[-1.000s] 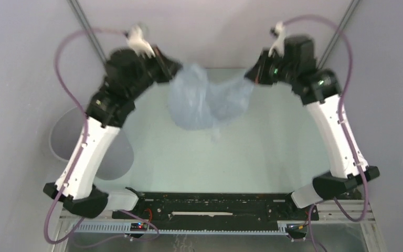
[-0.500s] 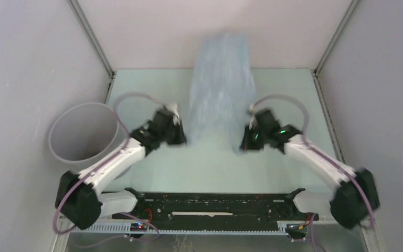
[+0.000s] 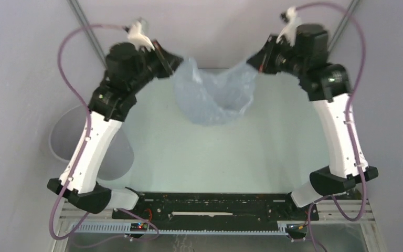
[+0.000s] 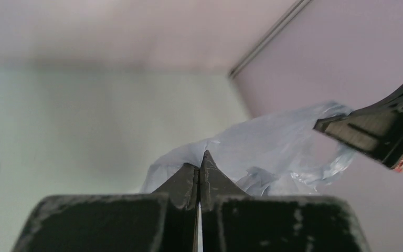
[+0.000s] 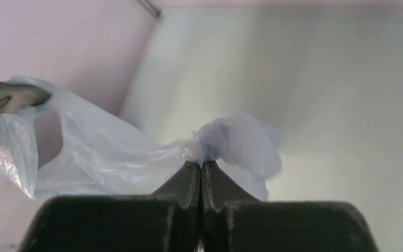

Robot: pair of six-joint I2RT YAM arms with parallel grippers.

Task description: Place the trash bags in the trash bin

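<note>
The pale-blue translucent trash bag (image 3: 216,94) hangs slack in the air between both raised arms, high over the far part of the table. My left gripper (image 3: 174,62) is shut on its left upper edge, and the film bunches at the closed fingertips (image 4: 200,160). My right gripper (image 3: 252,62) is shut on the right upper edge, with a knot of film at its tips (image 5: 202,165). In the left wrist view the bag (image 4: 273,152) stretches toward the other gripper. The grey trash bin (image 3: 65,139) stands at the left side, partly hidden by my left arm.
Pale walls enclose the table (image 3: 215,157) at the back and on both sides, with metal corner posts (image 3: 86,26). A black rail (image 3: 215,207) with the arm bases runs along the near edge. Purple cables (image 3: 65,63) loop off both arms.
Half a second ago both arms were low and near with the bag stretched tall; now they are raised and far again, the bag sagging between them. Both grips held throughout.
</note>
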